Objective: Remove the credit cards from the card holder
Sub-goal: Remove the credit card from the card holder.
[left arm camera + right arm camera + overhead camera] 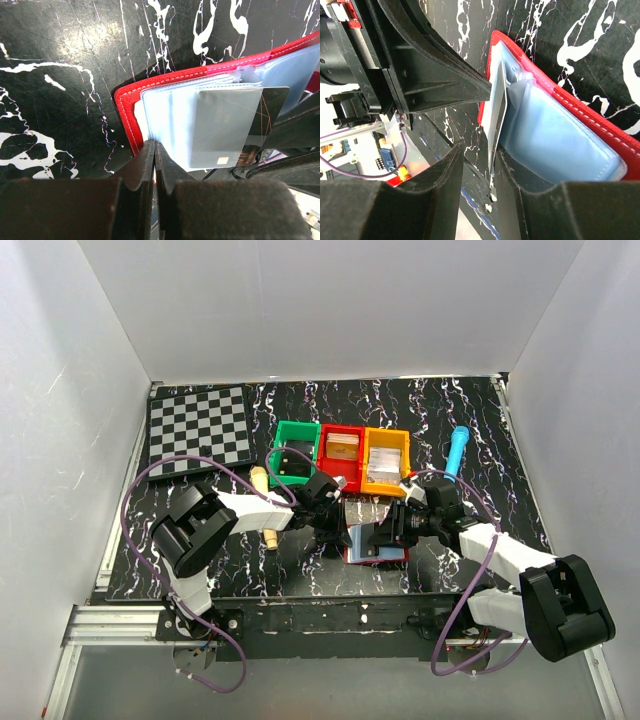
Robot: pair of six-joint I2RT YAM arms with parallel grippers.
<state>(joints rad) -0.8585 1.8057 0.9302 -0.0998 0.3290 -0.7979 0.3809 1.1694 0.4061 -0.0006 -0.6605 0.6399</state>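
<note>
At the lower centre of the overhead frame, two arms meet over a red holder (376,552) lying open on the marbled table (300,405). It sits just this side of a row of bins.

The left claw (154,150) comes in from the left of that frame. Its jaws are pressed together at the holder's left edge, by the pale-blue sleeves. Whether a sleeve is nipped between them cannot be told.

The right claw (480,170) reaches in from the right. Its jaws stand apart around a grey card (225,125) that sticks partway out of a sleeve. In the right wrist view the card shows edge-on. It runs from mid-frame down into the gap, close against the right-hand finger, with clear space on its other side.

The coming move turns on that line-up. The card's long axis points out of the sleeve and straight into the right claw, with the holder beyond it at the right of that frame. The right arm is the nearer one and looks best placed to close on the card and draw it out along its length while the left steadies the holder.

Beyond the holder stand the green bin (297,427), red bin (341,429) and orange bin (386,433). A blue pen-like stick (458,450) lies at right and a chessboard (198,425) at upper left.
</note>
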